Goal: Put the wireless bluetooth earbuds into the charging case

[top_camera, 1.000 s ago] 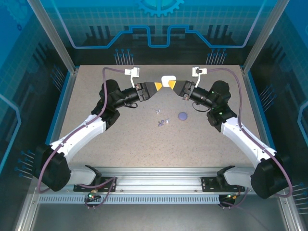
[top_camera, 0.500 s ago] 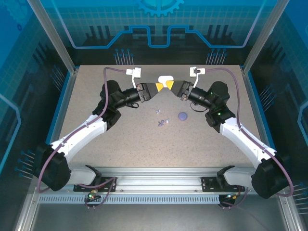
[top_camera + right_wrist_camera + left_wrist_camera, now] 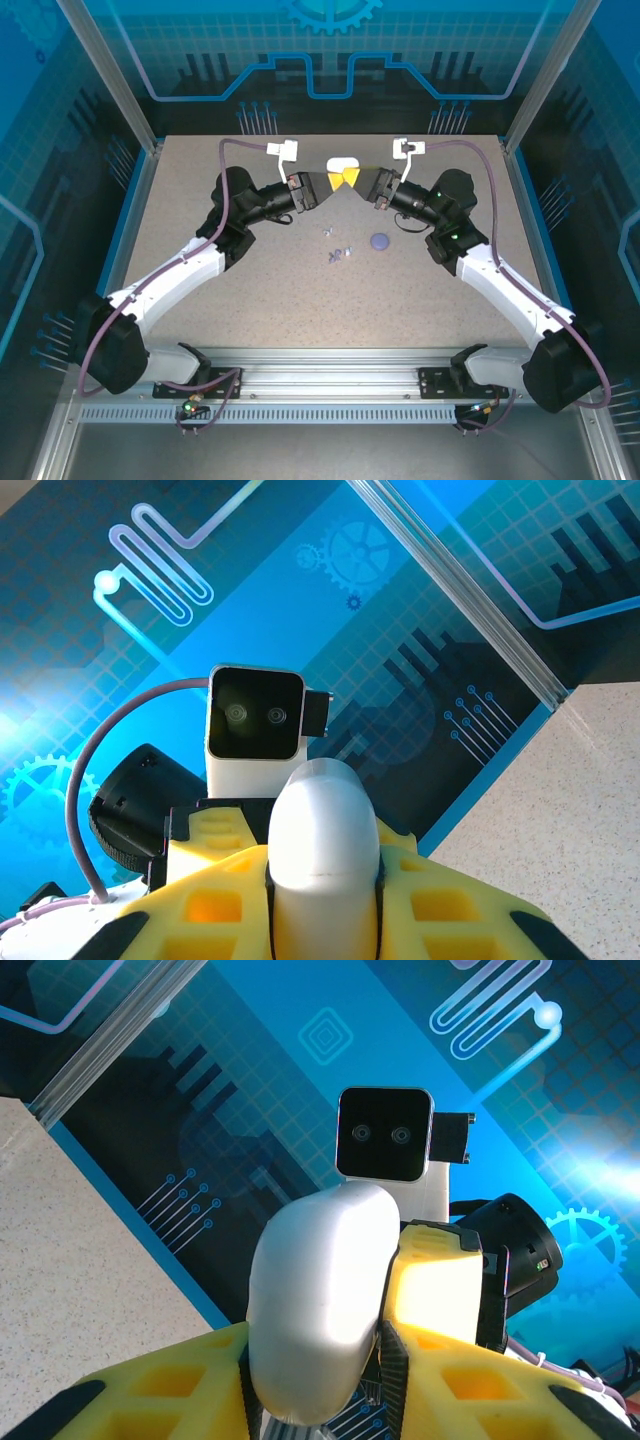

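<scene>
Blue printed panels are enclosing a speckled desk (image 3: 250, 290). Near the middle of the far edge, the case (image 3: 343, 164) is sitting between the two arms and appears raised off the desk.

The left gripper (image 3: 334, 180) is grasping the case from the left. In the left wrist view its yellow fingers (image 3: 170, 1390) are pressing on both sides of the white shell. The right gripper (image 3: 353, 180) is grasping the same case from the right, and its fingers (image 3: 220, 890) are likewise bracketing the shell in the right wrist view.

This two-sided hold is probably serving to steady the body while the lid is being worked open, which one gripper alone could not do. Whether the lid is open cannot be told.

The earbuds (image 3: 337, 252) are lying loose as a small cluster near the centre of the desk, well apart from the case. A purple disc (image 3: 380, 241) is lying near them, toward the right edge. Insertion is judged not yet started.
</scene>
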Motion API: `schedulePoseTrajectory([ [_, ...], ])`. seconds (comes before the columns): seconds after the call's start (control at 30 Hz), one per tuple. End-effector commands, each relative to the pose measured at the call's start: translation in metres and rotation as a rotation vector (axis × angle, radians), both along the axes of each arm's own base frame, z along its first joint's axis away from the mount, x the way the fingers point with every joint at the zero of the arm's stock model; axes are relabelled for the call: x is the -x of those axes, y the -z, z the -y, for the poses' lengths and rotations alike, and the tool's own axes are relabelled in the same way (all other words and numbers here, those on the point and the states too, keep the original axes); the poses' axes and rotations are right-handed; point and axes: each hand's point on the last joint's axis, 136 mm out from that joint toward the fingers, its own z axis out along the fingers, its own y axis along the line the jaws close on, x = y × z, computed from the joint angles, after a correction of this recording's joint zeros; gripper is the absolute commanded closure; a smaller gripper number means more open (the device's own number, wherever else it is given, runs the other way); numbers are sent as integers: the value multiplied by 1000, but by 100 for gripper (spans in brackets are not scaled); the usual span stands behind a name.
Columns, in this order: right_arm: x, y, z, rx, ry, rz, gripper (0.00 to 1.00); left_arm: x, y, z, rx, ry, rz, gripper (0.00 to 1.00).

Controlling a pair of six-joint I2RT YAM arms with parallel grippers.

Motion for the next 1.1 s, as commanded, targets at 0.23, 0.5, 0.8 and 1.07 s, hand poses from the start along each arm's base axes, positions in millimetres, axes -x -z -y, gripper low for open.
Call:
schedulePoseTrajectory([
  [0.23,12,-9,-4,18,-25,33,85,13,-44,-5,68,-3,128,63],
  [0.5,15,-14,-1,24,-14,49,85,17,-45,-11,37,-39,154,58],
  [0.8,17,-16,-4,21,-40,50,85,18,-49,-6,67,4,156,61],
  [1.07,19,-8,-10,41,-77,26,85,20,-54,-4,81,20,162,64],
])
